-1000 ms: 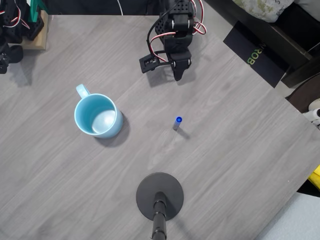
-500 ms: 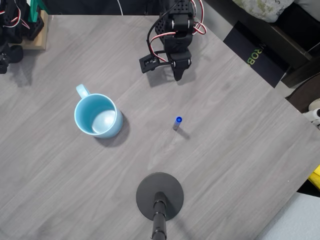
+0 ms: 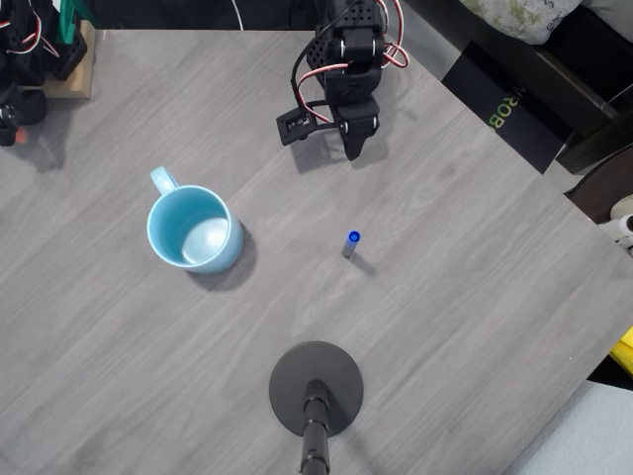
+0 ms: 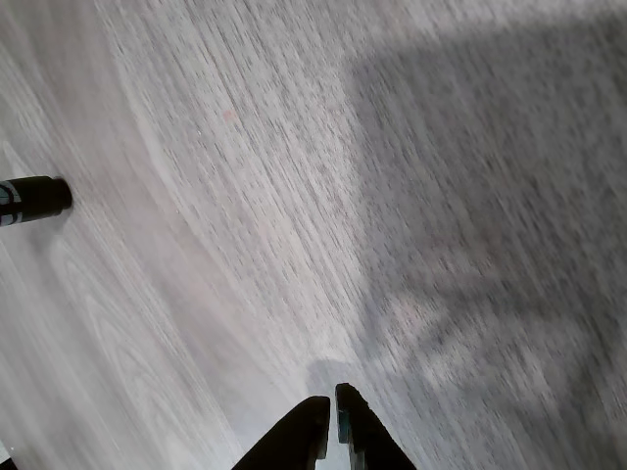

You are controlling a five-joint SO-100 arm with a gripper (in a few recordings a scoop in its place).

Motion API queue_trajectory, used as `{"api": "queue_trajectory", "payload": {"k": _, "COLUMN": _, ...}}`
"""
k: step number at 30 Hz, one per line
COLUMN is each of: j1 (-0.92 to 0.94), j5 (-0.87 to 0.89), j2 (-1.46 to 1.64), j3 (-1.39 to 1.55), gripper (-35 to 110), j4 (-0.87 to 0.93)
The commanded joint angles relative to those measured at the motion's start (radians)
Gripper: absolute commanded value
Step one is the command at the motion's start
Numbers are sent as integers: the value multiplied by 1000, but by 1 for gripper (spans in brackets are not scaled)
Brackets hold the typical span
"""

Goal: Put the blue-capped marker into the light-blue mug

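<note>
grey wood-grain table: one glossy round light-blue mug centre-left, one blue-capped marker upright mid-frame, apart. black claw, tips pressed together, empty, top centre overhead.

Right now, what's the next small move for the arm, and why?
Probably open the gripper and reach toward the blue-capped marker. In the wrist view the jaws sit nearly together with nothing between them, over bare table. The marker stands upright, apart from the light-blue mug.
</note>
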Motion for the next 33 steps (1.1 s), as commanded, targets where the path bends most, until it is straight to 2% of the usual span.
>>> {"api": "queue_trajectory", "payload": {"k": 1, "j1": -3, "j5": 0, "j2": 26, "j3": 3, "gripper": 0, "j4": 15}}
{"api": "queue_trajectory", "payload": {"k": 12, "j1": 6, "j5": 0, "j2": 26, "j3": 3, "gripper": 0, "j4": 15}}
{"api": "queue_trajectory", "payload": {"k": 18, "j1": 115, "j5": 0, "j2": 25, "j3": 3, "gripper": 0, "j4": 6}}
{"api": "queue_trajectory", "payload": {"k": 24, "j1": 140, "j5": -2, "j2": 25, "j3": 3, "gripper": 0, "j4": 2}}
{"api": "queue_trajectory", "payload": {"k": 28, "j1": 155, "j5": -238, "j2": 23, "j3": 3, "gripper": 0, "j4": -2}}
{"api": "queue_trajectory", "payload": {"k": 32, "j1": 207, "j5": -712, "j2": 23, "j3": 3, "gripper": 0, "j4": -6}}
{"api": "queue_trajectory", "payload": {"k": 33, "j1": 207, "j5": -762, "j2": 23, "j3": -6, "gripper": 0, "j4": -12}}
